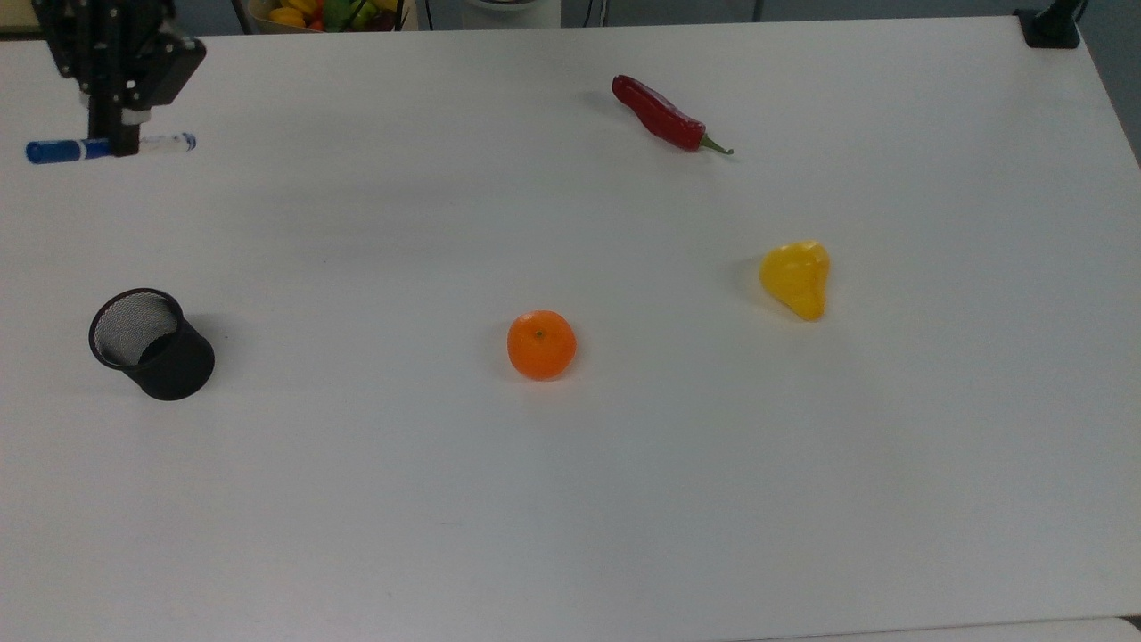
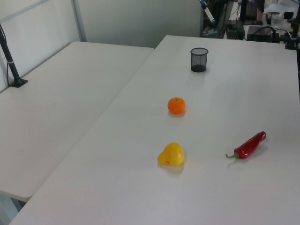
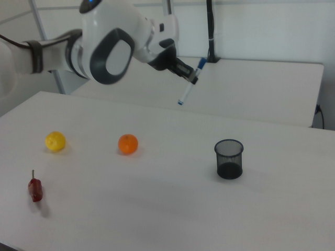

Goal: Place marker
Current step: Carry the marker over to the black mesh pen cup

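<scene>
Jaws are clamped on the marker [image 1: 107, 146], pinching it around mid-length. So the gripper [image 1: 123, 143] holds one marker up in the air, near the top view's upper left corner, blue cap pointing to the top view's left. On the table [image 1: 624, 499]: one black mesh cup [image 1: 151, 343], one orange [image 1: 541, 344], one yellow pepper [image 1: 796, 278], one red chili [image 1: 664, 115]. In the right view the arm [image 3: 110, 47] reaches in from the left, marker tilted.

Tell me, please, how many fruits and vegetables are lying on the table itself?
3: an orange mid-table, a yellow pepper toward the top view's right, and a red chili near the far edge.
</scene>
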Controlling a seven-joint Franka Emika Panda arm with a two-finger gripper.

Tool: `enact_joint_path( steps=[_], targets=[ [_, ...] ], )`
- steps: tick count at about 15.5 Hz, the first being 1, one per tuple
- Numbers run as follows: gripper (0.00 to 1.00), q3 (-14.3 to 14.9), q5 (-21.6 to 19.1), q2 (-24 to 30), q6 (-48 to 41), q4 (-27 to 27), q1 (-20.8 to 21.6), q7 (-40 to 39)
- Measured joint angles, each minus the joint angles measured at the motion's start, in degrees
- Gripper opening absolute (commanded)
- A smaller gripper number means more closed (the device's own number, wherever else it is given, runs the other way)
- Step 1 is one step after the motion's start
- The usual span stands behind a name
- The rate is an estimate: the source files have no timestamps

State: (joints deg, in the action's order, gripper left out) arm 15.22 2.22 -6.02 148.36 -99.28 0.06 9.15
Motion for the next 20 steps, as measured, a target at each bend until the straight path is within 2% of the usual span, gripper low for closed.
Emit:
enact_joint_path(
  steps=[3, 10, 20],
  targets=[
    [0.00, 1.97, 0.02, -4.17, 8.38, -0.87, -0.36, 0.00],
    [0.00, 2.10, 0.01, -13.61, 24.58, -2.00, -3.43, 0.04],
    [0.00, 2.10, -0.01, -22.76, 36.36, -2.58, -5.19, 0.20]
  ],
)
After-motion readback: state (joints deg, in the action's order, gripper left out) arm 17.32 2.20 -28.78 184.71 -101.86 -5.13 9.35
